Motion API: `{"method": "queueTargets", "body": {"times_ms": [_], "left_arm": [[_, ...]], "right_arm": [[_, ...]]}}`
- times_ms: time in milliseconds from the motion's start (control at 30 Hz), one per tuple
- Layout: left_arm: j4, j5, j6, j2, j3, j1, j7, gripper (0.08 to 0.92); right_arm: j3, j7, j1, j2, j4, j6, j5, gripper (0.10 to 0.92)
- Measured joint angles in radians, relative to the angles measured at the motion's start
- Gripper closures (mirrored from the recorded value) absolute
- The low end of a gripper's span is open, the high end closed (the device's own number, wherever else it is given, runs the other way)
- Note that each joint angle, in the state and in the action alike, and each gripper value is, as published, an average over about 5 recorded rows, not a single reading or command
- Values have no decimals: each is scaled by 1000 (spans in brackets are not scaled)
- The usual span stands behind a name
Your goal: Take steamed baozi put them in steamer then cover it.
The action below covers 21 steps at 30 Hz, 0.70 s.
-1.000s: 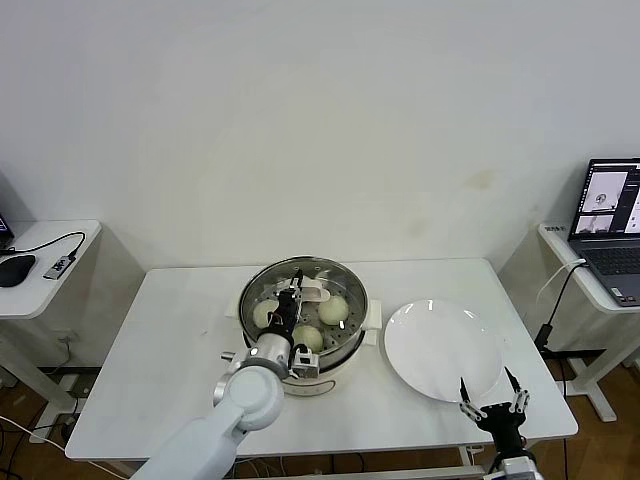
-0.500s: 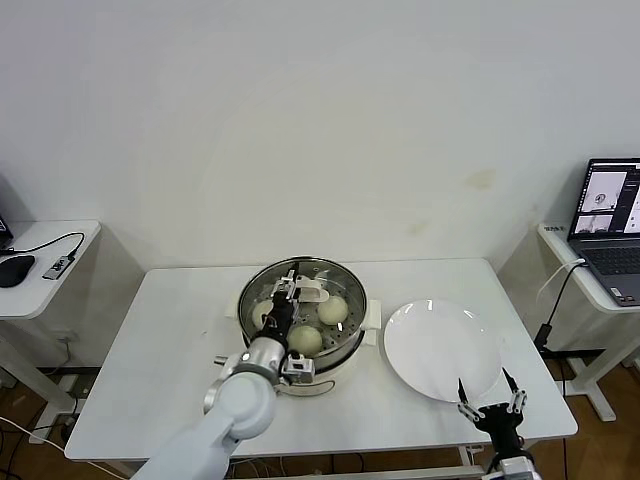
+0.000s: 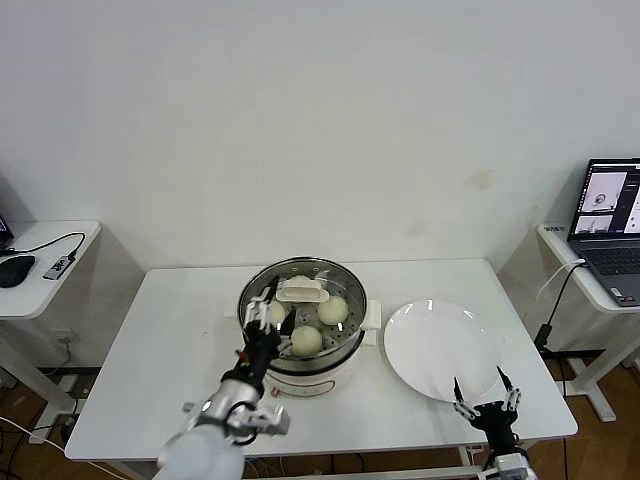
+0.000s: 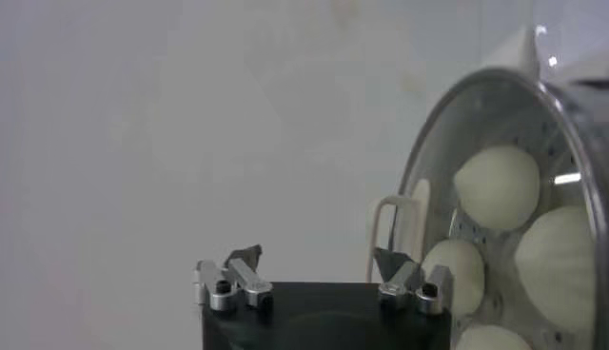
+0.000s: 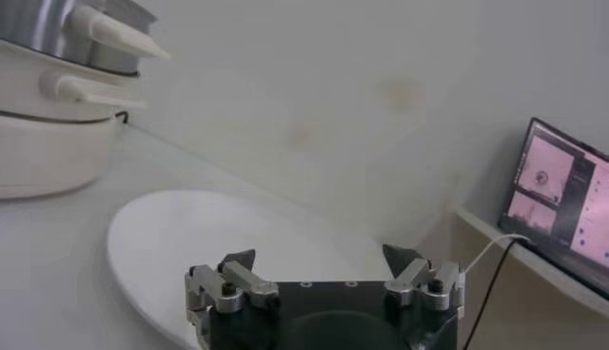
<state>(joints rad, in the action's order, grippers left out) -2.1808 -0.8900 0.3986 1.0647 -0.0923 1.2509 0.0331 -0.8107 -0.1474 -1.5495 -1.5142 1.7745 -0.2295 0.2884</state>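
Just beyond left end effector (image 3: 262,322), covered steamer (image 3: 345,345).

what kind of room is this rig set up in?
Most likely a lab or office test bay, not a kitchen. A plain white table against a bare wall holds only the steamer and a white plate. Side desks carry an open laptop and a mouse with cables.
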Motion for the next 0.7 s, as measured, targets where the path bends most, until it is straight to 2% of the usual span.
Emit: {"method": "queueTargets", "body": {"times_ms": [333,500,700], "left_arm": [[-24,587,-204,100,-325,316,-112,177],[-14,859,-303,149,-404,453,-125,177],[31,1038,-406,202,-450,556,-121,177]], "right_arm": [[36,-23,-12,24,14,24,-33,203],[73,-45,-28,52,23,53,-105,203],[120,-63,-59,92,40,82,-200,203]]}}
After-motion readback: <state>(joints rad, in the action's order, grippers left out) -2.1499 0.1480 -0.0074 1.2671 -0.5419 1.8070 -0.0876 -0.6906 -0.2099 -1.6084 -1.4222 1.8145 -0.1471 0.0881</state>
